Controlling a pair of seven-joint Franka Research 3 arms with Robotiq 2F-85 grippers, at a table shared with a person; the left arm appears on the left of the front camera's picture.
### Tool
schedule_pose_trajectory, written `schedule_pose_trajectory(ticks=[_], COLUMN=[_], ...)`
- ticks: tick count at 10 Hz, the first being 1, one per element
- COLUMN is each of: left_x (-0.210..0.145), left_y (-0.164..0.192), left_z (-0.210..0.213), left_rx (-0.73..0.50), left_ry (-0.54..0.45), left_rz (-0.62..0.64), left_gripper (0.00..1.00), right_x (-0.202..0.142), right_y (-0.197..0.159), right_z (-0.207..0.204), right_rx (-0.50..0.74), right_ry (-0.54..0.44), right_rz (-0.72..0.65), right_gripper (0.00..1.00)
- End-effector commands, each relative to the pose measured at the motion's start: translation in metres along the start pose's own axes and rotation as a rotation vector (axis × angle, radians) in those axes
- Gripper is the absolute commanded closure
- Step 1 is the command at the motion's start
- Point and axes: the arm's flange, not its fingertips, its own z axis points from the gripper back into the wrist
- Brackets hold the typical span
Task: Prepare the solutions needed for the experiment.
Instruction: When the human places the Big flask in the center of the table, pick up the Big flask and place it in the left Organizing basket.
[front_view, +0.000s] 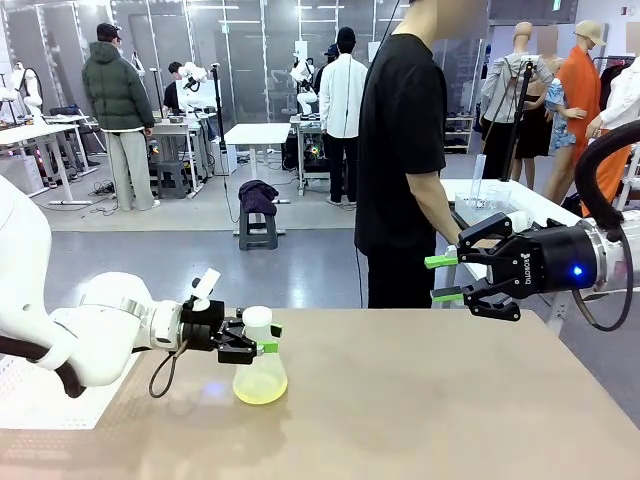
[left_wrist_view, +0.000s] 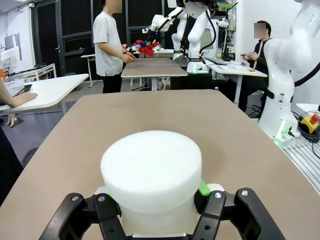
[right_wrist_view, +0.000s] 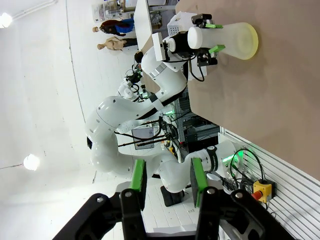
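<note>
Solutions (front_view: 260, 389): shallow pale yellow-green layer, translucent, in the bottom of a clear conical flask (front_view: 259, 370) standing upright on the tan tabletop (front_view: 420, 400), toward its left side. Flask topped by a white round cap (left_wrist_view: 151, 167), broad and flat on top.

Left gripper (front_view: 258, 338) reaches in level from the left, jaws drawn in on the flask's neck just below the cap. In the left wrist view the green pads (left_wrist_view: 204, 188) sit against the white neck on both sides, black fingers flanking it; contact looks made, though how firm the grip is cannot be told. Flask base rests on the tabletop.

Right gripper (front_view: 447, 279) hangs in the air at the right, above the far edge of the tabletop, well apart from the flask. Jaws partly open, green pads parallel with a clear gap, nothing between them; the right wrist view shows the same gap.

A person in a black shirt (front_view: 403, 150) stands at the far side, just beside the right gripper, hand down near it. Tabletop between the two grippers is bare. A clear container (front_view: 487, 205) sits on a white table behind the right arm.
</note>
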Motion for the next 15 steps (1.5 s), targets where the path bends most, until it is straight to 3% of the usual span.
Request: schedule_pose_trajectory(ticks=[1, 2, 3, 4, 6, 7, 9, 11, 12, 15], left_x=[0.003, 0.004, 0.005, 0.008, 0.014, 0.015, 0.021, 0.038, 0.053, 0.099], left_y=[-0.009, -0.010, -0.010, -0.011, -0.013, -0.014, -0.016, -0.018, -0.018, -0.015], left_z=[0.003, 0.005, 0.007, 0.008, 0.012, 0.017, 0.022, 0.032, 0.045, 0.091], left_rx=[0.024, 0.025, 0.026, 0.030, 0.036, 0.041, 0.036, 0.041, 0.056, 0.048], left_ry=[0.016, 0.016, 0.018, 0.022, 0.023, 0.024, 0.032, 0.032, 0.057, 0.103], left_rz=[-0.025, -0.021, -0.020, -0.022, -0.032, -0.029, -0.029, -0.045, -0.062, -0.062], left_gripper=[0.69, 1.00, 0.89, 1.00, 1.00, 0.88, 1.00, 1.00, 0.97, 1.00], right_x=[0.000, 0.000, 0.000, 0.000, 0.000, 0.000, 0.000, 0.000, 0.000, 0.000], right_y=[0.001, 0.001, 0.001, 0.001, 0.001, 0.001, 0.001, 0.001, 0.001, 0.001], right_z=[-0.001, -0.001, -0.001, -0.001, -0.001, -0.001, -0.001, -0.001, -0.001, -0.001], right_rx=[0.009, 0.009, 0.009, 0.009, 0.009, 0.009, 0.009, 0.009, 0.009, 0.009], right_ry=[0.001, 0.001, 0.001, 0.001, 0.001, 0.001, 0.001, 0.001, 0.001, 0.001], right_rz=[-0.008, -0.008, -0.008, -0.008, -0.008, -0.008, -0.008, -0.008, -0.008, -0.008], right_gripper=[0.54, 0.54, 0.54, 0.54, 0.54, 0.54, 0.54, 0.54, 0.54, 0.54])
